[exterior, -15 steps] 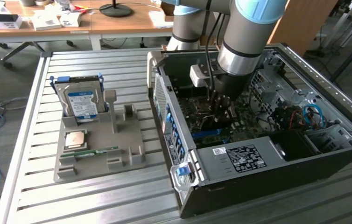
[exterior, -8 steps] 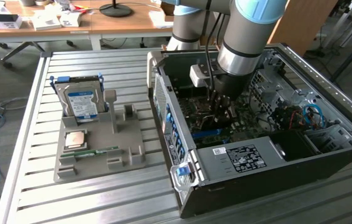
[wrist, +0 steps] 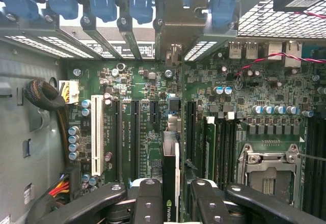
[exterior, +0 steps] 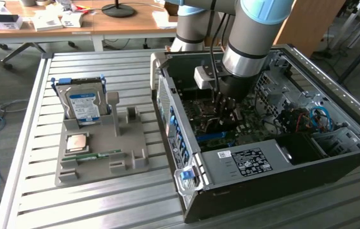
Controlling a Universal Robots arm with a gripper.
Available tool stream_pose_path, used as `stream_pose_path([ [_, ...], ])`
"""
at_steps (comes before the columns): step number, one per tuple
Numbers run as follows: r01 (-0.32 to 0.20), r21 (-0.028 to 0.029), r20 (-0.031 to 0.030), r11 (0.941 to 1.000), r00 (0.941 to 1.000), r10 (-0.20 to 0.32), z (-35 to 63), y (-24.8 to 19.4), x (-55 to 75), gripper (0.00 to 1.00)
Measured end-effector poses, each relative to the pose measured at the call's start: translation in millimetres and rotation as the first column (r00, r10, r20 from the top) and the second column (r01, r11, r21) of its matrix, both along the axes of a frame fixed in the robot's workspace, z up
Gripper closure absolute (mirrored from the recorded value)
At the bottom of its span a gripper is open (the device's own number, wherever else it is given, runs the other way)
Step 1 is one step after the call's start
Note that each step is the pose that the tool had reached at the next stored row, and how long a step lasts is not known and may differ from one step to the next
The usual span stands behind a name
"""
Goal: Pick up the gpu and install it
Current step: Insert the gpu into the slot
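The gpu (wrist: 170,155) shows edge-on as a thin dark card with a green logo. It stands upright over the black expansion slots of the green motherboard (wrist: 244,96). My gripper (wrist: 170,196) is shut on it, with one black finger (wrist: 147,201) on each side. A silver bracket (wrist: 173,51) sits at the card's far end, by the case's rear slot openings. In the exterior view my gripper (exterior: 226,102) reaches down into the open computer case (exterior: 256,167), with the gpu (exterior: 217,121) just below it over the board.
A grey fixture tray (exterior: 129,164) on the slatted table holds a blue-labelled hard drive (exterior: 84,105), a processor (exterior: 78,142) and a green memory stick (exterior: 100,155). Inside the case are a white slot (wrist: 97,132), the processor socket (wrist: 270,170), blue latches (wrist: 102,2) and red cables (wrist: 61,188).
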State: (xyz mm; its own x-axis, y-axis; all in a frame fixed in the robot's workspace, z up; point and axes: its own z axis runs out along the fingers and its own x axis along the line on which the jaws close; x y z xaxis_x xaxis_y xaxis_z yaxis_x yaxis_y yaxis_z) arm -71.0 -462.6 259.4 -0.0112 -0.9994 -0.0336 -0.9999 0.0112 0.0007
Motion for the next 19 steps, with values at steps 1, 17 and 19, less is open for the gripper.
stream_pose_path([
  [1,0.0,0.0,0.0,1.0,1.0,0.0,0.0,0.0,0.0,0.74],
  [17,-0.006,0.0001,0.0086,1.0,0.9999,0.006,-0.6,0.0,0.0,0.74],
  [19,-0.006,0.0002,0.0097,1.0,0.9999,0.006,-0.6,0.0,-0.2,0.74],
])
